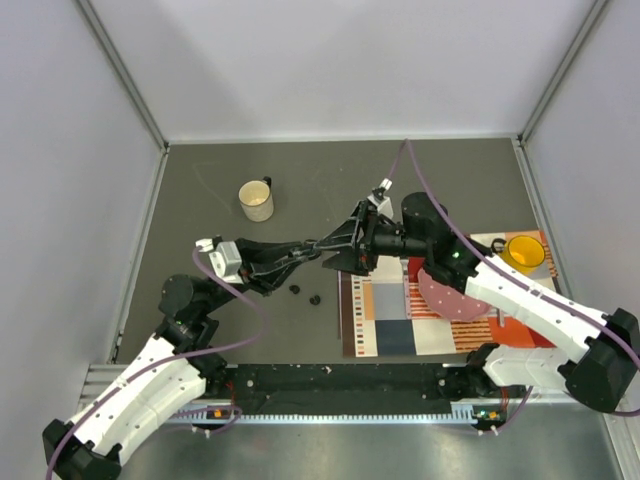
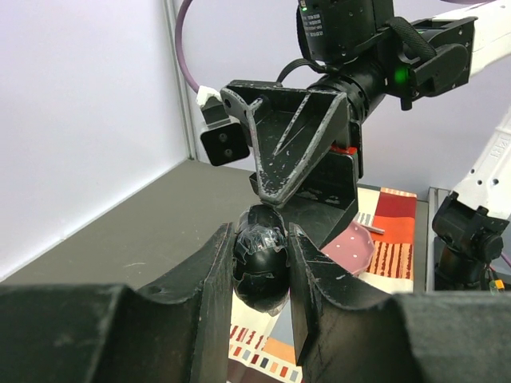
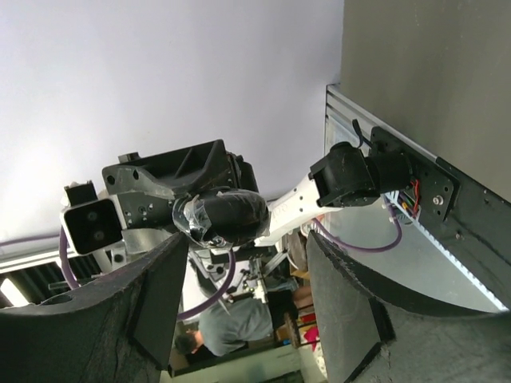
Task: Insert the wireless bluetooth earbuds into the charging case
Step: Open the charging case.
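Note:
My left gripper [image 1: 300, 251] is shut on a black oval charging case [image 2: 259, 262] wrapped in clear tape and holds it above the table; the case looks closed. My right gripper [image 1: 343, 251] is open and faces the case end-on, its fingers [image 2: 275, 163] just short of it. In the right wrist view the case [image 3: 227, 215] sits just ahead of my open right gripper [image 3: 247, 239], apart from its fingers [image 3: 156, 315]. Two tiny black earbuds [image 1: 294, 290] [image 1: 315, 298] lie on the grey table below the left arm. Any other earbuds are out of view.
A cream mug [image 1: 257, 200] stands at the back left. A patterned mat [image 1: 385, 325] lies at the right front, with a pink plate [image 1: 450, 293] and a yellow cup [image 1: 523, 252] on it. White walls enclose the table.

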